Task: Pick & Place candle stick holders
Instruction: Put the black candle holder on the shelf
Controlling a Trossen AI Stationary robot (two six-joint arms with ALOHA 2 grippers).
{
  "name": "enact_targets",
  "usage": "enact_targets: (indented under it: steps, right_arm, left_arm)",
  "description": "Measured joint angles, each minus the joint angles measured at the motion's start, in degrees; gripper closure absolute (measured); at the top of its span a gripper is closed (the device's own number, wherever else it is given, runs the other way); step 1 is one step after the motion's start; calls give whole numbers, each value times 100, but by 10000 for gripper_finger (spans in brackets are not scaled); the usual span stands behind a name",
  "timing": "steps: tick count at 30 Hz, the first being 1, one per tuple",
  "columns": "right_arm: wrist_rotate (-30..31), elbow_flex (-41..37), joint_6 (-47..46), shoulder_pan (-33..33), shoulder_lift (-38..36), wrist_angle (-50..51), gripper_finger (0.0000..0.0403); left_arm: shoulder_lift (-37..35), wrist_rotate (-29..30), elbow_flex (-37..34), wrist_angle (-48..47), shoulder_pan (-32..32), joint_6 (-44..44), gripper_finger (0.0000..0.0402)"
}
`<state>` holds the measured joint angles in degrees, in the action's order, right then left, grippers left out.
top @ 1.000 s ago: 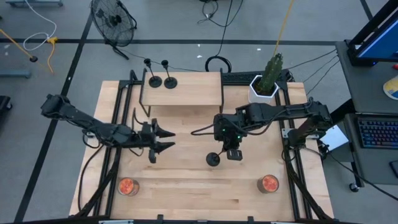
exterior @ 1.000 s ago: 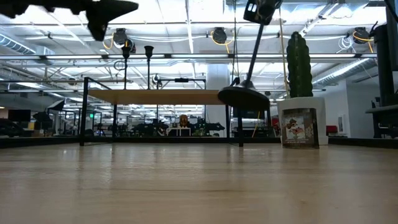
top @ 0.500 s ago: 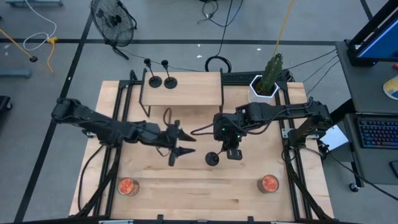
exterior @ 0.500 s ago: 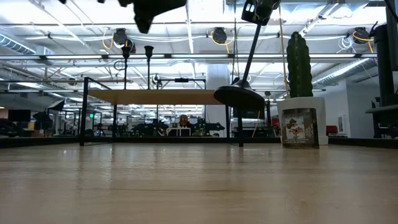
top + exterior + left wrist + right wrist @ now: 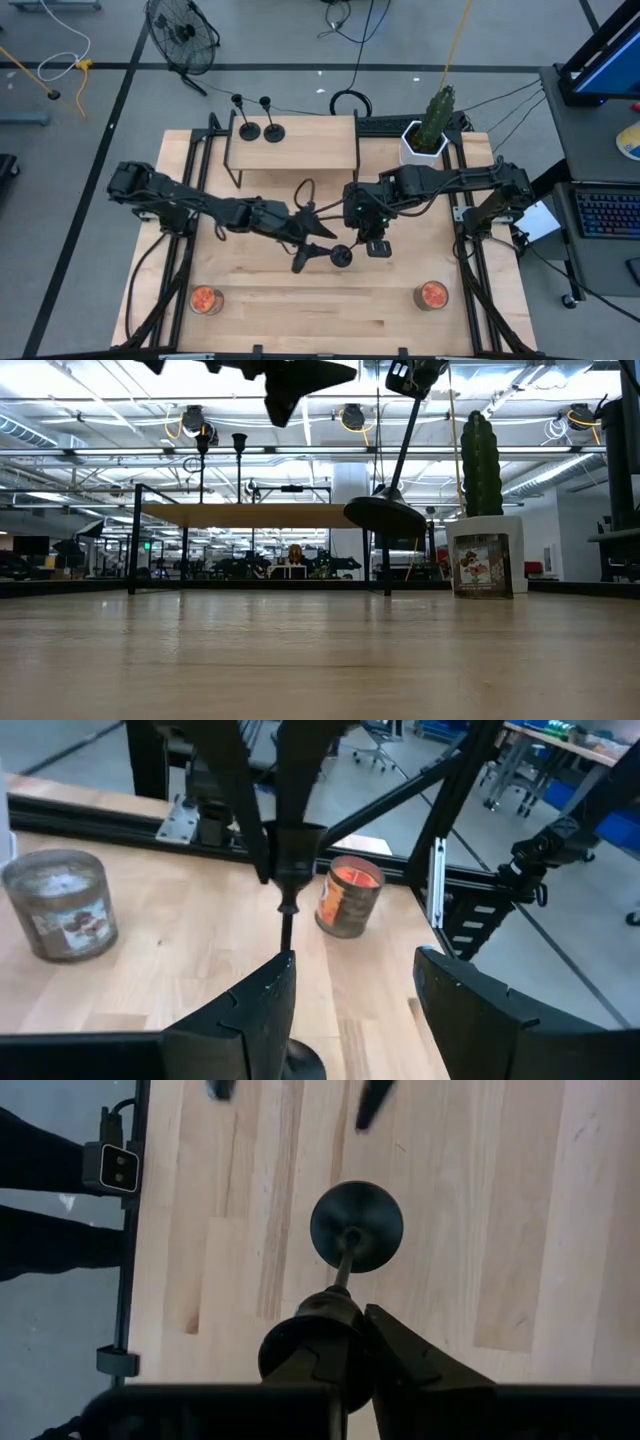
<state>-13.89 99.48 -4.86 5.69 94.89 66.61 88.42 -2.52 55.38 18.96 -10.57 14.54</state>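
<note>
Above table (image 5: 260, 300), holder (image 5: 342, 255) in right pincer (image 5: 376, 246)

Lifted candle stick holder's (image 5: 287, 925) base, mostly below the left wrist view's edge

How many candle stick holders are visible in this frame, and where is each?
3. Two candle stick holders stand side by side on the raised shelf; the third holder hangs tilted above the table, held by the right claw.

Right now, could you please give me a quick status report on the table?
Right end effector shut on candle stick holder, hanging tilted above the table. Left end effector open, beside its stem. Two other holders on the shelf. Nothing between them.
</note>
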Motion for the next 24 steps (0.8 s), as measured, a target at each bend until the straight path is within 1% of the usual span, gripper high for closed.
enact_targets:
  steps: [3,8,16,22,24]
  right_arm:
    - [2,0,66,2,0,-30,392]
    - [4,0,128,2,0,-81,392]
    - [3,0,126,2,-2,-311,392]
    - [-4,0,129,2,-1,-346,392]
    - [-40,0,128,2,-2,-349,392]
  left_arm:
    - [237,-96,179,13,74,167,190]
    - [603,-232,445,20,118,170,190]
    - [1019,-52,818,32,202,270,190]
    - [1193,-32,908,66,259,511,190]
    - [1198,79,906,46,266,550,190]
